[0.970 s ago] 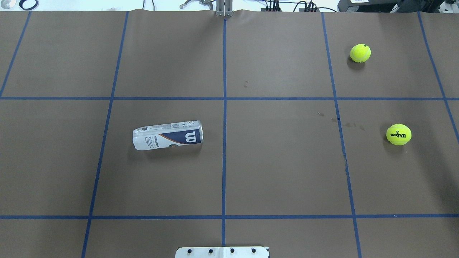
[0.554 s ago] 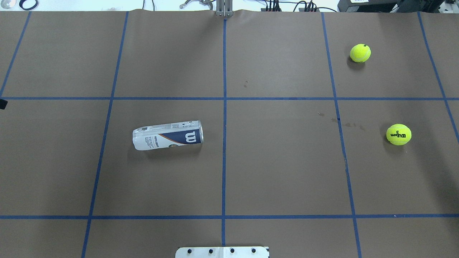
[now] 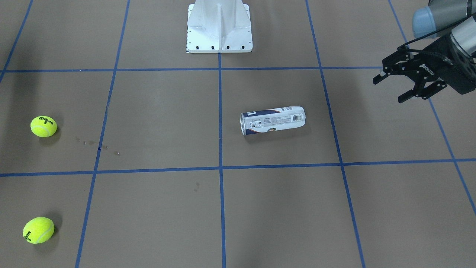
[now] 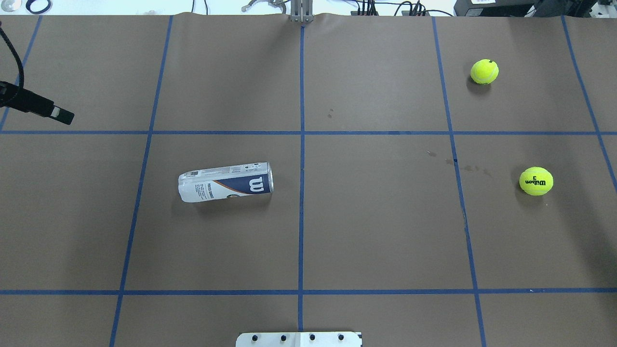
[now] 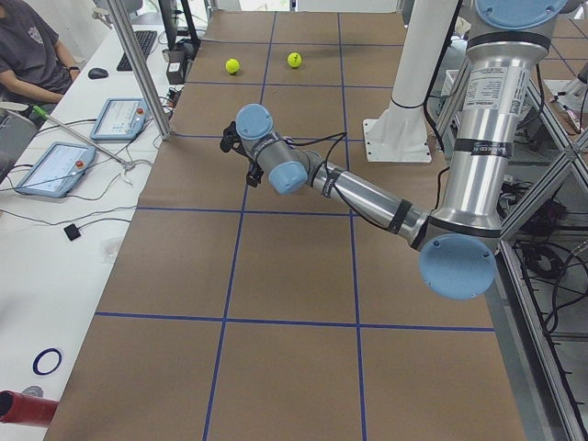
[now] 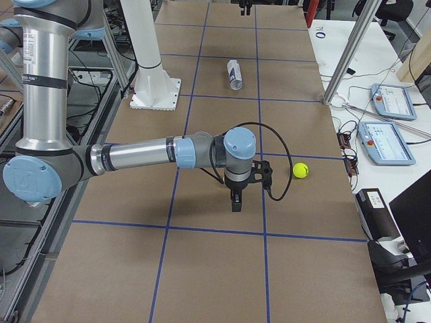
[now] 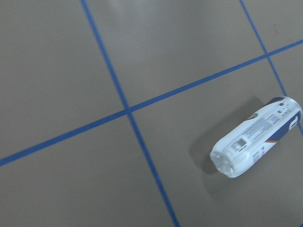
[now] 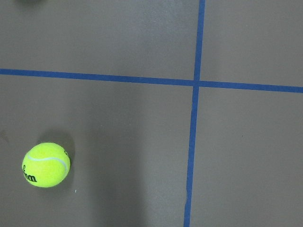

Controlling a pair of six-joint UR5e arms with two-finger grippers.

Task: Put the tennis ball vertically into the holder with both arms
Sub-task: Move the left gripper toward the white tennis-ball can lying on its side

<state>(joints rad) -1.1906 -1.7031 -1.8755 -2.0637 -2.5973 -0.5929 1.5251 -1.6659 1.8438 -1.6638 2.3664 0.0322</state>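
The holder [image 4: 225,182] lies on its side left of the table's middle, its open end toward the centre line; it also shows in the front view [image 3: 272,121] and the left wrist view [image 7: 258,142]. Two tennis balls [image 4: 484,71] [image 4: 536,180] rest on the right side. My left gripper [image 3: 388,91] is open and empty, hovering well to the holder's left; one fingertip [image 4: 62,115] shows at the overhead view's left edge. My right gripper [image 6: 237,200] shows only in the right side view, and it is open. Its wrist view shows a ball [image 8: 46,164].
The white pedestal base [image 3: 219,26] stands at the robot's side of the table, on the centre line. Blue tape lines divide the brown table cover [image 4: 376,221]. An operator [image 5: 28,46] and tablets [image 5: 55,167] are beyond the table's far edge.
My left gripper has come into the overhead view from the left edge and moved further in. The holder and both balls have not moved.
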